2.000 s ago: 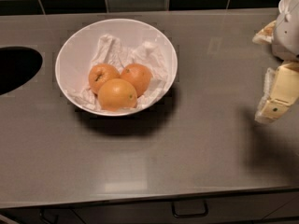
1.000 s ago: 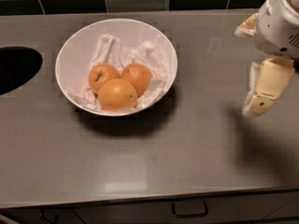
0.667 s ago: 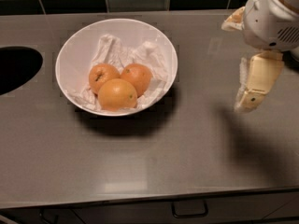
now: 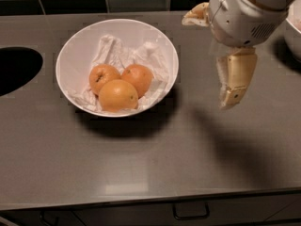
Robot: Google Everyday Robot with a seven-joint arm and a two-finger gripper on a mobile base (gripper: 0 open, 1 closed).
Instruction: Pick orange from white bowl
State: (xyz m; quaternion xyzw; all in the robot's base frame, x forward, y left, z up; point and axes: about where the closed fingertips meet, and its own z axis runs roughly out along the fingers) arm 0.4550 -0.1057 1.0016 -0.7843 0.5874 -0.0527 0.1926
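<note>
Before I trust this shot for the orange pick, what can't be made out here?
Camera view only:
- Gripper, hanging right of the white bowl: its arm is cut off by the top edge.
- The orange: underside hidden by crumpled paper and the front orange.
- Dark opening at left: cut by the frame edge.

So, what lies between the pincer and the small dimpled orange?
Camera view: from the beige pincer, right of the glossy white bowl, come bare grey counter, the bowl's rim, crumpled paper, then a smooth deeper-orange orange.

Open counter (image 4: 197, 86) between tool (image 4: 232, 87) and bowl (image 4: 61, 60)
</note>
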